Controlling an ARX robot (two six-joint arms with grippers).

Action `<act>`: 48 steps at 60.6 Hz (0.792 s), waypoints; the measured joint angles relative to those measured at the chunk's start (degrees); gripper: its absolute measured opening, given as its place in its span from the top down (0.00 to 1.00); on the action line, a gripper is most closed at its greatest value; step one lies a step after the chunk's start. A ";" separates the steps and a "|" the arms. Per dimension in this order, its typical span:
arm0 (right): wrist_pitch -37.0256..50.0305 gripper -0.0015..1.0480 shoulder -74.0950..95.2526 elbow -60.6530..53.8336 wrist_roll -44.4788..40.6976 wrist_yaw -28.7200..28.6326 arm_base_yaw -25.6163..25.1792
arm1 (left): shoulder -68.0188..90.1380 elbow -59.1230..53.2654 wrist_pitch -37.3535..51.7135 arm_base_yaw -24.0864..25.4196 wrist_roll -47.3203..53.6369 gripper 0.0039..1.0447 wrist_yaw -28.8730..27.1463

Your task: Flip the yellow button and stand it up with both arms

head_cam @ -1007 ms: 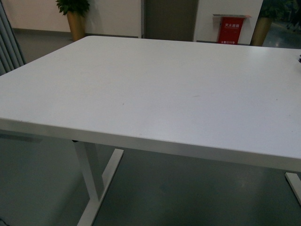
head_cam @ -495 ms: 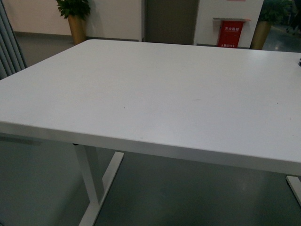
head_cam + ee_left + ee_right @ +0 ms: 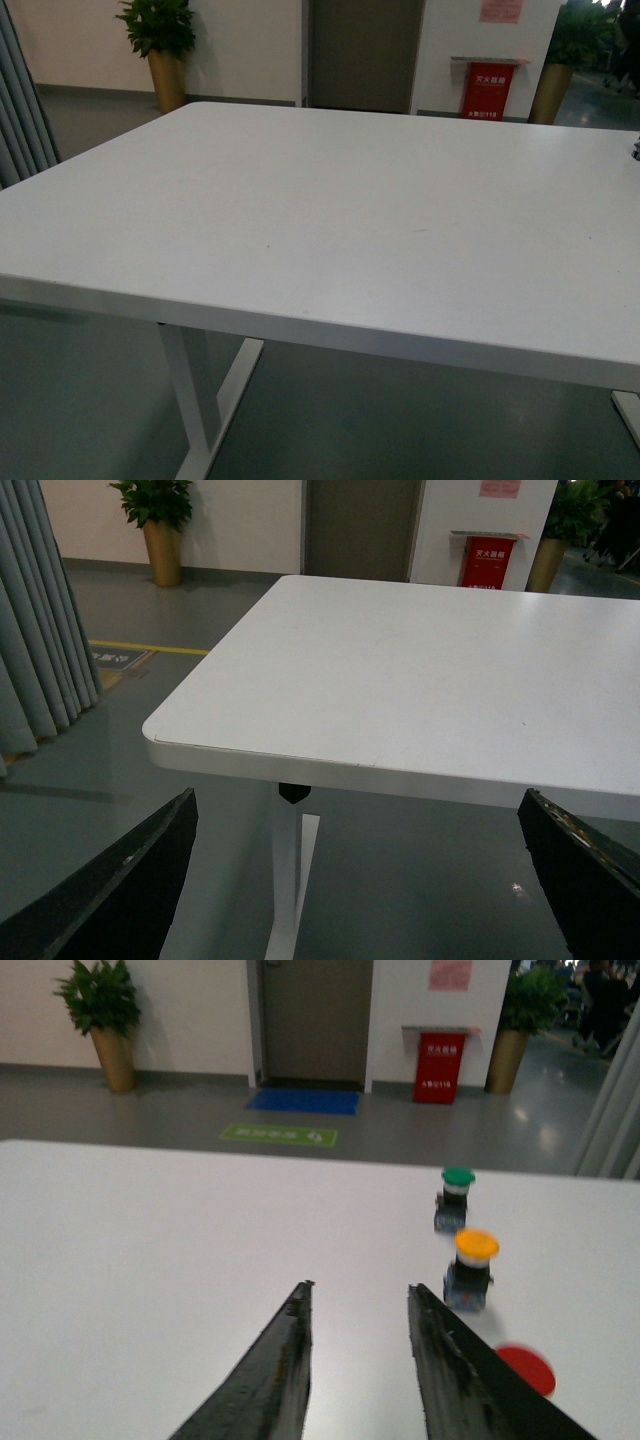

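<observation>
yellow button (image 3: 474, 1269) stands between green button (image 3: 456, 1198) and red disc (image 3: 525, 1369); both end effectors open, empty.

A: The room light is dim and cool. The table (image 3: 330, 210) reads grey-white rather than bright in the front view.

B: Agreed, soft and even, no hard shadows on top. The underside and floor (image 3: 90, 400) go darker.

A: In the left wrist view the floor shows a small bright glint (image 3: 515, 888) at lower right, a reflection of a lamp.

B: The fingers (image 3: 120, 900) there are near-black, with little detail.

A: The right wrist view is the softest: the yellow button (image 3: 474, 1268) and green button (image 3: 456, 1198) are slightly blurred, and the red disc (image 3: 525, 1368) has smeared edges.

B: Its fingers (image 3: 270, 1370) are dark and blurry too.
</observation>
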 joint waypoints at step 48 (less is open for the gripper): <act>4.13 0.97 -23.76 -29.03 -0.28 11.61 12.04 | -0.02 0.00 0.00 0.00 0.00 0.06 0.00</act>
